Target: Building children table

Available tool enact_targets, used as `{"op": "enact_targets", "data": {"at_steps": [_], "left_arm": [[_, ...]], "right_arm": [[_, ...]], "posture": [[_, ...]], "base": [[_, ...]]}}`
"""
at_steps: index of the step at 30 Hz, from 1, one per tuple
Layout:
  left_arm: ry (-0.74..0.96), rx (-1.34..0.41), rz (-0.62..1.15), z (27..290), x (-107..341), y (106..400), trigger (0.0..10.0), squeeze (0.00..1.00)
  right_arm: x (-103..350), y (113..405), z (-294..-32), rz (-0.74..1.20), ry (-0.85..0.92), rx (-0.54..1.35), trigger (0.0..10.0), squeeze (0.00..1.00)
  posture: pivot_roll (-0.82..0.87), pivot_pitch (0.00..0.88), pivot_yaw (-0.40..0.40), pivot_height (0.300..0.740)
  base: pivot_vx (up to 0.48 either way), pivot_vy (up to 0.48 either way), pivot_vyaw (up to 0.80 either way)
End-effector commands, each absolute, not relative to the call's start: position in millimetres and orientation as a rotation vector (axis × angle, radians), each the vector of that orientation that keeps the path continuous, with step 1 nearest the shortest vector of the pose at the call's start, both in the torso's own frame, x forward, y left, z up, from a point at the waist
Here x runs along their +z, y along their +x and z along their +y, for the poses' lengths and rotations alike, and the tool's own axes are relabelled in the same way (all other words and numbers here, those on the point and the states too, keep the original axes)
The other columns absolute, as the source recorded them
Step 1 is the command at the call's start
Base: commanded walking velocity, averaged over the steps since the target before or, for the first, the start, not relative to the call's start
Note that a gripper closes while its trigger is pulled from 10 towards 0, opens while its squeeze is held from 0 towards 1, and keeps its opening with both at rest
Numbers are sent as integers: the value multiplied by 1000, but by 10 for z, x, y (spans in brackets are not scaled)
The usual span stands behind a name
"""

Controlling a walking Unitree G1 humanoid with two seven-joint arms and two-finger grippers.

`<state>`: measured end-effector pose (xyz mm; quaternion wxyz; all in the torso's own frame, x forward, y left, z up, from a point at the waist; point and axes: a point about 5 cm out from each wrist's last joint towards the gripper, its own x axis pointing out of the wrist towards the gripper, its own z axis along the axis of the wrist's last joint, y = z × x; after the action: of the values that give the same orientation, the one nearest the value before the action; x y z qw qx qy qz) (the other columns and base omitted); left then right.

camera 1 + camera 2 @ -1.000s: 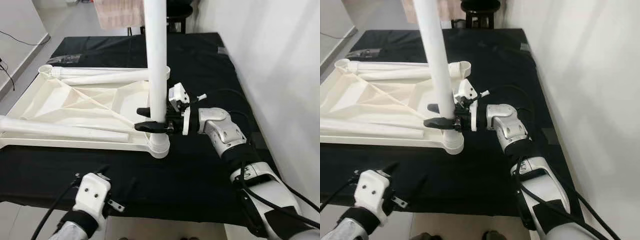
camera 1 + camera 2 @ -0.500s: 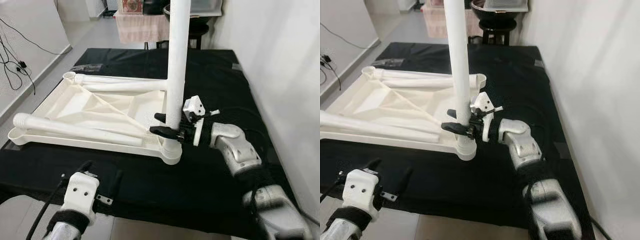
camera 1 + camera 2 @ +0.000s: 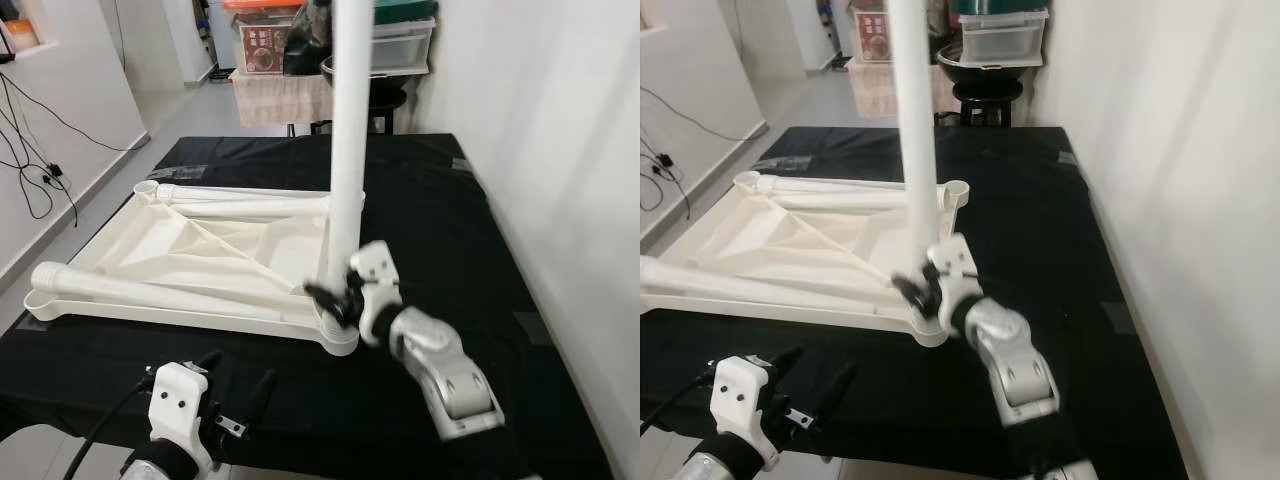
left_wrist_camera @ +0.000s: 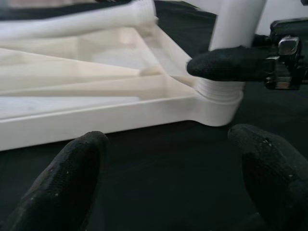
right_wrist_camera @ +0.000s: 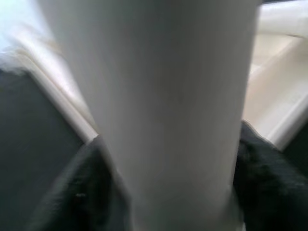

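Observation:
The white children's table top (image 3: pixel 190 262) lies upside down on a black mat. One white leg (image 3: pixel 347 150) stands upright in the near right corner socket (image 4: pixel 219 103). My right gripper (image 3: pixel 328 298) is shut on this leg just above the socket, with a black finger (image 5: pixel 79 195) on each side of it. Three more legs lie across the underside, two at the far edge (image 3: pixel 250 190) and one at the near edge (image 3: pixel 150 290). My left gripper (image 3: pixel 235 385) hovers open over the mat, short of the table's near rim, its fingertips (image 4: pixel 70 175) apart and holding nothing.
The black mat (image 3: pixel 440 200) covers a low platform, with a white wall (image 3: pixel 560 150) close along its right side. Behind it stand a stool with a bowl and storage boxes (image 3: pixel 995 45). Cables (image 3: pixel 35 150) hang against the wall on the left.
The whole view has shifted as the camera moved. My right arm has swung round to the near side of the leg and keeps its hold. The left gripper stays open.

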<state>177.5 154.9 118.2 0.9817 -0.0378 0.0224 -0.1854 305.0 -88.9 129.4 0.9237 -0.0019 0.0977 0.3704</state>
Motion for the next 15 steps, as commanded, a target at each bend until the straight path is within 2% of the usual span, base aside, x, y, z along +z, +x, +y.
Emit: {"op": "enact_targets", "data": {"at_steps": [1,2,3,4,9,15], "left_arm": [[-104,-409,61,1532,1146,1799,10000,0],[-112,-428,62,1523,1144,1816,10000,0],[-115,-440,63,1519,1144,1825,10000,0],[-126,-450,65,1510,1137,1839,10000,0],[-160,-469,61,1493,1123,1879,10000,0],[-168,-451,57,1487,1105,1923,10000,0]], "right_arm": [[1556,3084,-836,76,33,948,10000,1000],[1633,3122,-874,43,28,1045,10000,376],[1677,3150,-907,28,19,1097,10000,376],[1713,3189,-942,10,-2,1152,10000,0],[1736,3309,-1003,5,1,1246,10000,0],[1721,3448,-996,22,17,1265,10000,0]], "posture": [[24,60,39,740],[26,56,38,740],[26,56,38,740],[28,44,38,740],[39,24,30,740],[55,8,22,740]], "base": [[0,0,0],[0,0,0],[0,0,0],[0,0,0],[0,0,0],[0,0,0]]}}
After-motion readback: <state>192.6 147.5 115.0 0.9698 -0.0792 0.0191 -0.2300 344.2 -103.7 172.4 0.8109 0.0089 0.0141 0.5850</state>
